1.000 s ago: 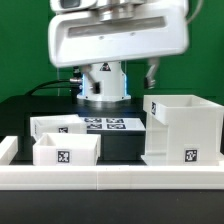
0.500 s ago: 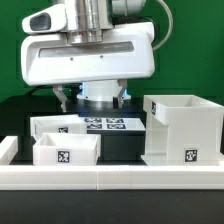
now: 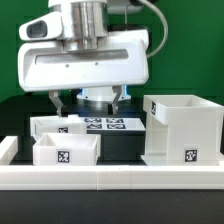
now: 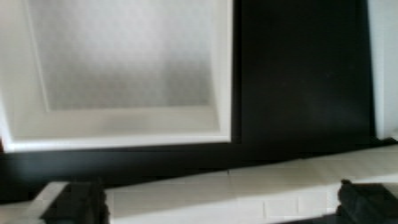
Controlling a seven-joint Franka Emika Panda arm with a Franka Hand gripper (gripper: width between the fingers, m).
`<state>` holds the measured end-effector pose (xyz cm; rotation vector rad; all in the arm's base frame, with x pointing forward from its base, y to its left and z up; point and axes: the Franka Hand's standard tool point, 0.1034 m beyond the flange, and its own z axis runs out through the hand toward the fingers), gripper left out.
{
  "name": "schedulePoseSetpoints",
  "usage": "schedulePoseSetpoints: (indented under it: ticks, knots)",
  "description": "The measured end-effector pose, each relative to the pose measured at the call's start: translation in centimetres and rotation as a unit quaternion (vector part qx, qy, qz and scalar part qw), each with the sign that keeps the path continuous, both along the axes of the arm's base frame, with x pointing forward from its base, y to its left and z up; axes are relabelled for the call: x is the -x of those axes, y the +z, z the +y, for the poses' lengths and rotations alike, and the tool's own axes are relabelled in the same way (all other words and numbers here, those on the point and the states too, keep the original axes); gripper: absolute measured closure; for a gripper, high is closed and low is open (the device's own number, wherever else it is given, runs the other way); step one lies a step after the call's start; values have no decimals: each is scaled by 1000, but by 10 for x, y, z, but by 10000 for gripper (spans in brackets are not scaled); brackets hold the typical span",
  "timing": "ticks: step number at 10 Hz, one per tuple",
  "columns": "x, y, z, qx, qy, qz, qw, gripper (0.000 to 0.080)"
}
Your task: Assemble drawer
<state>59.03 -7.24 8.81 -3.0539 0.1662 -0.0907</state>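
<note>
The drawer lies in loose white parts. The tall boxy casing (image 3: 182,130) stands at the exterior view's right. One small open-topped tray (image 3: 52,126) sits at the back left and a second tray (image 3: 66,150) in front of it. My gripper (image 3: 90,101) hangs open and empty above the back tray and the marker board, touching nothing. In the wrist view a tray (image 4: 125,70) is seen from above, open top up, beyond the open gripper (image 4: 219,205). Both dark fingertips (image 4: 75,203) stand wide apart with nothing between them.
The marker board (image 3: 106,125) lies flat between the trays and the casing. A long low white rail (image 3: 110,179) runs across the front. A blurred white strip (image 4: 249,185) crosses the wrist view near the fingers. A white edge (image 4: 391,70) shows at that view's side.
The gripper has swung from the exterior view's upper right to the left and come down, so the fingers now show above the back tray and the marker board. The parts have not moved.
</note>
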Motion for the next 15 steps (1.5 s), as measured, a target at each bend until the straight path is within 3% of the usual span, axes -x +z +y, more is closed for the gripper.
schedulePoseSetpoints:
  ticks: [2,7,12,15]
  knots:
    - [17,-21,-1,9,-3,-2,1000,150]
    - [24,-51,-6,19,-5,0,1000,150]
    - [26,-54,-9,19,-4,3,1000,150]
    - [37,-75,-6,27,-2,1,1000,150]
